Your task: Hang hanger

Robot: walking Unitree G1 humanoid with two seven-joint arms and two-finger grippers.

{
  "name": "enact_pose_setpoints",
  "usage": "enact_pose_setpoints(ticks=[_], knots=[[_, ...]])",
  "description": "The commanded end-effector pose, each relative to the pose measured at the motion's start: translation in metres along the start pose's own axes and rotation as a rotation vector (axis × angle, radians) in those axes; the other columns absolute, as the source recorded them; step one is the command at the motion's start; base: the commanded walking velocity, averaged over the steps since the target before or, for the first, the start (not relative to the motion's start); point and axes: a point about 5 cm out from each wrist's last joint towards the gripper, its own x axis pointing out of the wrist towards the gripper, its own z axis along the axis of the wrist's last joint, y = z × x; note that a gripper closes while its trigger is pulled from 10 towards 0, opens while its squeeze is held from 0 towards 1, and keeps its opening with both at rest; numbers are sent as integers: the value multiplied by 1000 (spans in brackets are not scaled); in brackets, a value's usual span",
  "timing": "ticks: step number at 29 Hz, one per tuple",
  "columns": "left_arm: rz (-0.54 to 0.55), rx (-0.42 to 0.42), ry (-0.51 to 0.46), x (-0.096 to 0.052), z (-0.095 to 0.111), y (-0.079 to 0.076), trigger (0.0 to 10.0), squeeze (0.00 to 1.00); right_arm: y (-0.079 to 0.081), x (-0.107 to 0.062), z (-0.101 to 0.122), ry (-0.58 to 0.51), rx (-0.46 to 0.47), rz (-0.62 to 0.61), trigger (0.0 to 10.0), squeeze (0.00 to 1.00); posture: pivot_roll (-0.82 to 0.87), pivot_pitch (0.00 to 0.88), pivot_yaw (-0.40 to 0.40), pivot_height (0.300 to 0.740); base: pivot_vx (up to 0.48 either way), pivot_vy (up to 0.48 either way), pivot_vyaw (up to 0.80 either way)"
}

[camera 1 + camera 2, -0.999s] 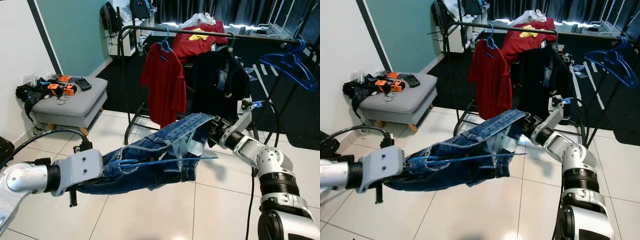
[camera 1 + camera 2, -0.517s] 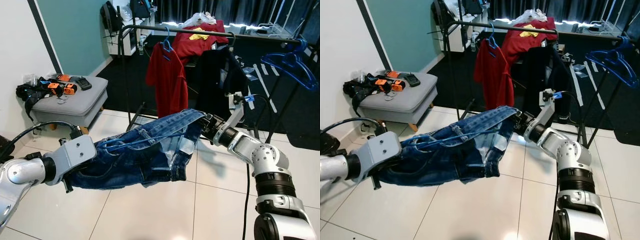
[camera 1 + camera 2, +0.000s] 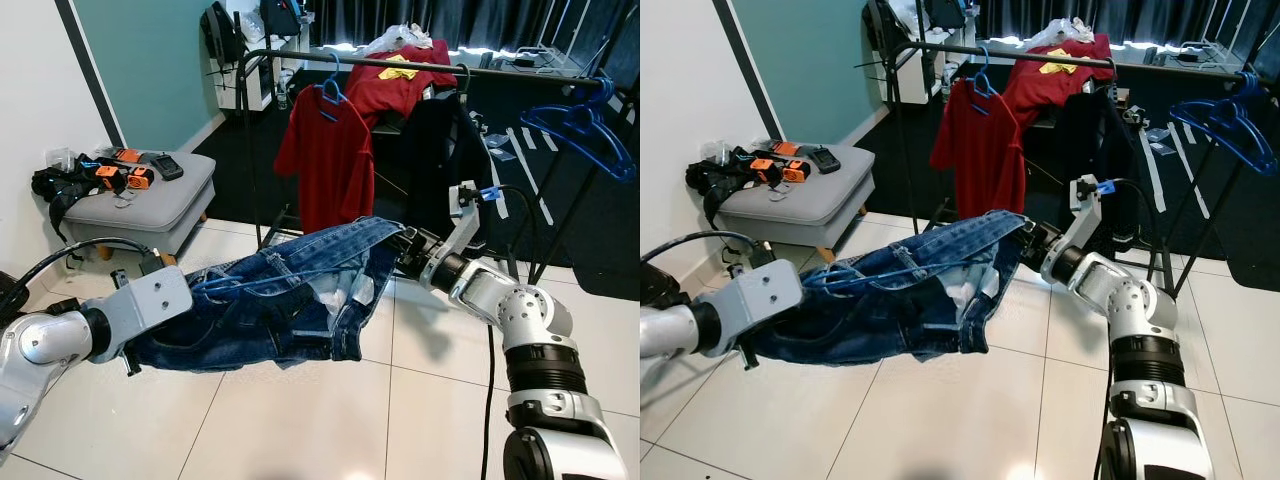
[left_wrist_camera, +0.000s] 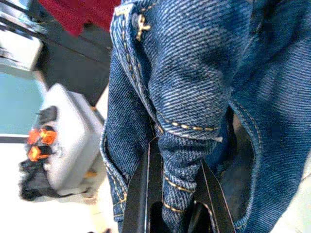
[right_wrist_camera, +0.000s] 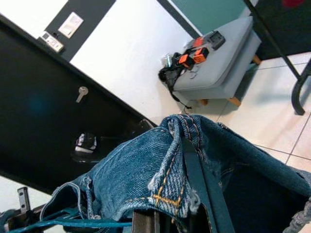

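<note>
Pinching jeans (image 3: 280, 305) between them: left pincer (image 4: 176, 194) and right pincer (image 5: 181, 170).

Blue denim jeans (image 3: 280, 305), red shirt (image 3: 325, 165), grey ottoman (image 3: 135, 205), blue hanger (image 3: 575, 125).

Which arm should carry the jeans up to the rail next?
Probably the right. The right gripper holds the jeans at the end nearest the rail; the left gripper holds the far end, lower down.

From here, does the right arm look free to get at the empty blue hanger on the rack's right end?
Probably not: the right gripper is shut on the jeans, stretched to the left gripper. The blue hanger hangs unobstructed.
</note>
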Motion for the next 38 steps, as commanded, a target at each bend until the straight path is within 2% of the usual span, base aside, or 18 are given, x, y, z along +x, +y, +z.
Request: enact_pose_setpoints(ticks=[1,3,7,11,15,16,18,19,21,22,23,24,27,28,30,32,36,38], knots=[[71,47,87,2,-14,-4,10000,0,2,-6,32,-170,21,-26,0,0,-12,16,5,740,0,0,0],[126,127,90,3,-11,-7,10000,0,4,-3,40,-224,66,-41,0,0,-12,18,5,740,0,0,0],[197,175,118,4,-12,-9,10000,0,5,0,45,-255,76,-59,0,0,-5,19,4,740,0,0,0],[245,165,142,7,-10,-16,10000,0,10,4,47,-258,66,-54,0,0,-1,19,0,740,0,0,0],[245,165,142,7,-10,-16,10000,0,10,4,47,-258,66,-54,0,0,-1,19,0,740,0,0,0],[246,128,132,13,-4,-25,10000,0,15,9,41,-219,16,-55,0,0,-4,18,0,740,0,0,0],[246,128,132,13,-4,-25,10000,0,15,9,41,-219,16,-55,0,0,-4,18,0,740,0,0,0],[246,87,114,21,5,-34,10000,0,22,16,29,-154,-42,-46,0,0,-6,17,-3,740,0,0,0],[246,87,114,21,5,-34,10000,0,22,16,29,-154,-42,-46,0,0,-6,17,-3,740,0,0,0],[243,46,91,32,16,-43,10000,0,29,26,5,-59,-97,-31,0,0,-9,13,-4,740,0,0,0],[243,46,91,32,16,-43,10000,0,29,26,5,-59,-97,-31,0,0,-9,13,-4,740,0,0,0],[243,25,72,39,24,-49,10000,0,33,31,-12,3,-130,-27,0,0,-9,13,-4,740,0,0,0],[235,20,74,40,24,-52,10000,0,32,32,-18,26,-146,-41,0,0,-6,15,-3,740,0,0,0],[227,22,107,36,15,-53,10000,0,25,30,-14,16,-157,-72,0,0,-4,18,-1,740,0,0,0],[227,22,107,36,15,-53,10000,0,25,30,-14,16,-157,-72,0,0,-4,18,-1,740,0,0,0],[207,16,203,24,-9,-51,10000,0,16,21,4,-32,-171,-118,0,0,-4,20,4,740,0,0,0],[209,4,236,21,-16,-51,10000,0,17,20,8,-41,-176,-115,0,0,-5,21,4,740,0,0,0],[215,-24,248,21,-17,-51,10000,0,23,21,4,-32,-174,-92,0,0,-6,21,3,740,0,0,0]])
